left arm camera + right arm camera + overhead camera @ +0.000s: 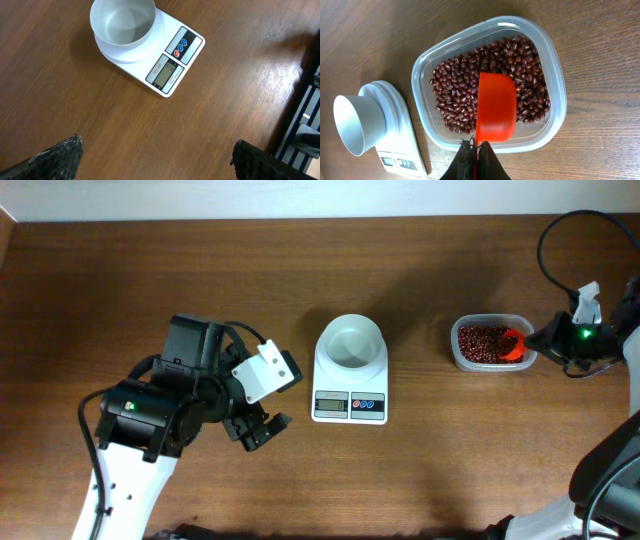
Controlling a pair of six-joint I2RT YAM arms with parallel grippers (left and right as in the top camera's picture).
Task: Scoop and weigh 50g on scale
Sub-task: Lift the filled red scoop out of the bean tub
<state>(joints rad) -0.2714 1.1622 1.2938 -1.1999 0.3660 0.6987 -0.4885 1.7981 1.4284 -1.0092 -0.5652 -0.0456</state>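
The brown table (150,270) has its far edge along the top of the overhead view. The scale (350,385) sits in the middle, well away from that edge. There is bare wood all around it, with a wide strip between it and the clear tub (555,75) on the right. The tub is nearer the right side, where a black cable (545,240) loops over the table.

The left gripper (258,430) hangs over bare wood just left of the scale, with its two fingers (60,155) spread far apart and nothing between them. The right gripper (475,150) is pressed together on the handle of the red scoop (495,112).

The scoop lies in the tub, on top of the beans (455,95). The beans are in the tub (far too many to count).

There is one scale, one white bowl (122,22) standing on it, one tub, one scoop and two arms.
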